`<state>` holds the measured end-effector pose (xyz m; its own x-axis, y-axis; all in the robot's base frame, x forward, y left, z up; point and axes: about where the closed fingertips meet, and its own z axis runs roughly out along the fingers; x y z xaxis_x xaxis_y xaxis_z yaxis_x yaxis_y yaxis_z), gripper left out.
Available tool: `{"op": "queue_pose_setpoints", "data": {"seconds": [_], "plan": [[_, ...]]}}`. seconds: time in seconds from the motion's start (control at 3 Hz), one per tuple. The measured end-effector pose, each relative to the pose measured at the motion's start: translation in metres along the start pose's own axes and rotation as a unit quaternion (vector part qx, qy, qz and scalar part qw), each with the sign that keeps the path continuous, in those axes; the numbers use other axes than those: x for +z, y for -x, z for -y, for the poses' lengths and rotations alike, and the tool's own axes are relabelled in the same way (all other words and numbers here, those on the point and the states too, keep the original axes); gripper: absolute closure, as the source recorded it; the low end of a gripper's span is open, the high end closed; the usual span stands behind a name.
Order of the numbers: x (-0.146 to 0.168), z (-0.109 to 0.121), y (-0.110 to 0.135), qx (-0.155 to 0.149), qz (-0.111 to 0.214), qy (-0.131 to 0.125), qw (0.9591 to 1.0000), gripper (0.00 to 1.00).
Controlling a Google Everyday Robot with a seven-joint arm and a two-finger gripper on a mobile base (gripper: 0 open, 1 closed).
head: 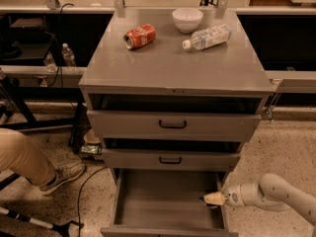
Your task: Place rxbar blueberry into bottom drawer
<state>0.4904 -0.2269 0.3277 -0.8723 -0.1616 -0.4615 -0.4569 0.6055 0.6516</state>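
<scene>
The bottom drawer (163,197) is pulled open at the foot of the grey cabinet, and its grey floor shows bare. My gripper (211,199), pale-tipped on a white arm that comes in from the right, reaches over the drawer's right wall and points left, low inside the right side of the drawer. The rxbar blueberry does not show plainly anywhere. A small dark shape sits at the gripper's tip, but I cannot make out what it is.
On the cabinet top (168,68) lie a red can (139,36), a white bowl (187,19) and a clear plastic bottle (206,37). The two upper drawers (173,125) with black handles stand slightly open. A person's leg and shoe (59,174) are on the floor at the left, with cables beside them.
</scene>
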Motion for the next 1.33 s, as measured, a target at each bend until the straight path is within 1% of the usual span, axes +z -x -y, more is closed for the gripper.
{"op": "queue_pose_setpoints", "data": {"seconds": [0.33, 1.0, 1.33], "plan": [[0.0035, -0.0013, -0.0007, 0.000, -0.001, 0.003, 1.0000, 0.53], [0.0077, -0.0032, -0.0016, 0.000, -0.003, 0.006, 1.0000, 0.07], [0.0094, -0.0039, -0.0019, 0.000, -0.004, 0.008, 1.0000, 0.00]]}}
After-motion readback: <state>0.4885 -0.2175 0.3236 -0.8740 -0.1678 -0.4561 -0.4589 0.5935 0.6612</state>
